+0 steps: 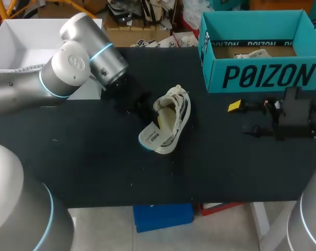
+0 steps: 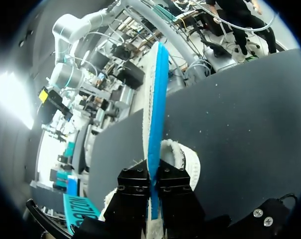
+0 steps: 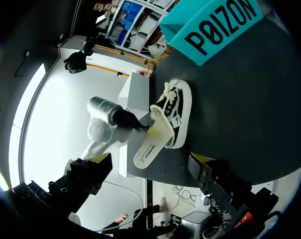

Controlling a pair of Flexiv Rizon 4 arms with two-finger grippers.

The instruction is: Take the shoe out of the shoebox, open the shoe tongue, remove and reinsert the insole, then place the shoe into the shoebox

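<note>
A white and black sneaker (image 1: 177, 107) stands upright in the middle of the black table (image 1: 95, 162). Its insole (image 1: 153, 137), white with a blue edge, sticks halfway out of the shoe's opening. My left gripper (image 1: 147, 112) is at the shoe's left side, shut on the insole (image 2: 155, 99), which runs ahead from between the fingers, with the sneaker (image 2: 186, 160) just beyond. The teal shoebox (image 1: 262, 73) stands open at the back right. My right gripper (image 1: 241, 118) hovers open in front of the box, well right of the sneaker (image 3: 174, 110), holding nothing.
A white open box (image 1: 22, 44) stands at the back left, behind my left arm. The shoebox (image 3: 215, 27) holds the other shoe. The table's front edge runs well below the shoe, with bare black surface to either side.
</note>
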